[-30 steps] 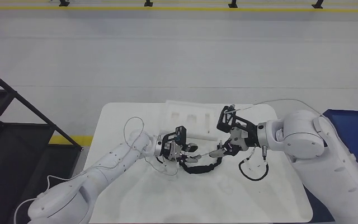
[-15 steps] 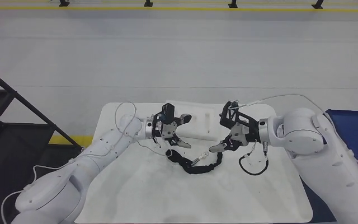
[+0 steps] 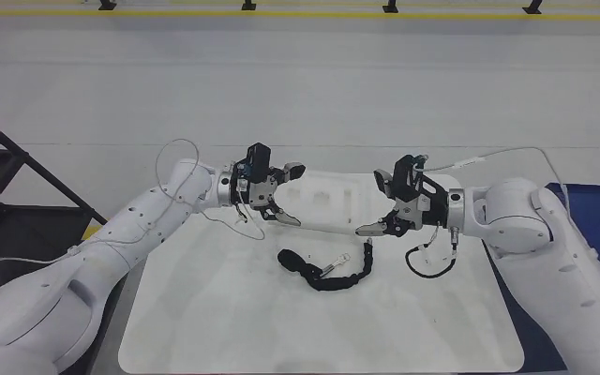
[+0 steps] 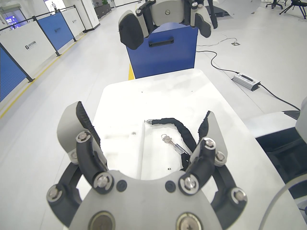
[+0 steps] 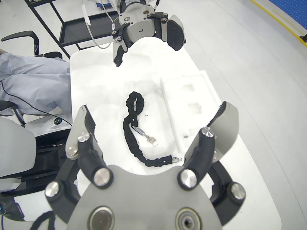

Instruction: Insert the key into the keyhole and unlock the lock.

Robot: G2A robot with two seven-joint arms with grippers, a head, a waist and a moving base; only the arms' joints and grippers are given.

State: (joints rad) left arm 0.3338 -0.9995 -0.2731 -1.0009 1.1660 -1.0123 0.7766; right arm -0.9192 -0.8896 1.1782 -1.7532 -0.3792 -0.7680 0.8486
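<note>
The robot's left gripper point(image 3: 291, 195) and right gripper point(image 3: 373, 203) are hovering above the far half of the white table point(image 3: 234, 309), facing each other across a white foam tray point(image 5: 169, 111). Both claws are released, fingers spread wide and holding nothing. Between them and nearer the robot, the black fabric-sleeved chain lock point(image 3: 323, 278) is lying in a loose curve on the tabletop, just beside the tray's near edge. The key point(image 5: 151, 140), with a small ring on its head, is sticking out from the silver lock barrel point(image 5: 138, 130) at one end of the chain. How deep it is sitting in the keyhole cannot be told. The chain's other end, tipped with a silver pin point(image 5: 176, 160), is resting free on the table, apart from the barrel. Neither gripper is touching the chain, the key or the tray.
</note>
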